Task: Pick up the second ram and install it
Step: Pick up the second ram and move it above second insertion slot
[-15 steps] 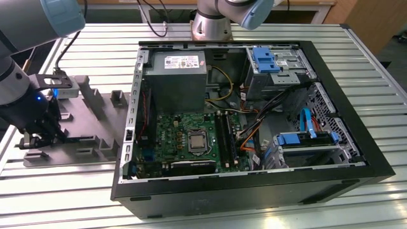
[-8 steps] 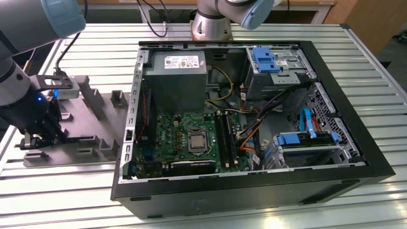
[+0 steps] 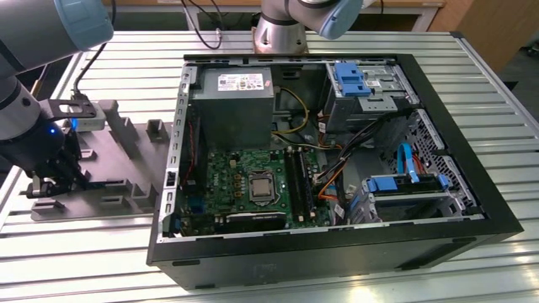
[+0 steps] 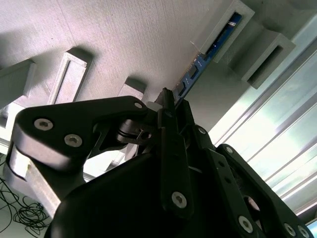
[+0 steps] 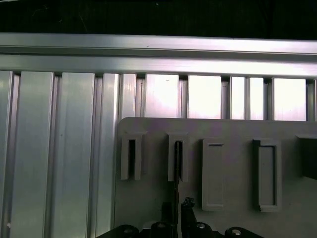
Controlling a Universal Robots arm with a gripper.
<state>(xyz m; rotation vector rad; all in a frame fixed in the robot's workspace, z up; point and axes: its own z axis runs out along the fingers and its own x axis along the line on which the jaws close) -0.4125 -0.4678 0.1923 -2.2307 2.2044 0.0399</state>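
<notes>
Gripper [image 4: 166, 99] jaws are clamped on the ram [image 4: 200, 62], whose far end is seated in the grey holder [image 3: 126, 158] beside the computer case [image 3: 455, 208]; lifting and installing are not yet done.

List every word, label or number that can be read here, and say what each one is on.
Nothing here can be read.
White label on the grey power supply: print too small to read.
Markings on the green motherboard: too small to read.
Second ram in the second wrist view: no legible print.
</notes>
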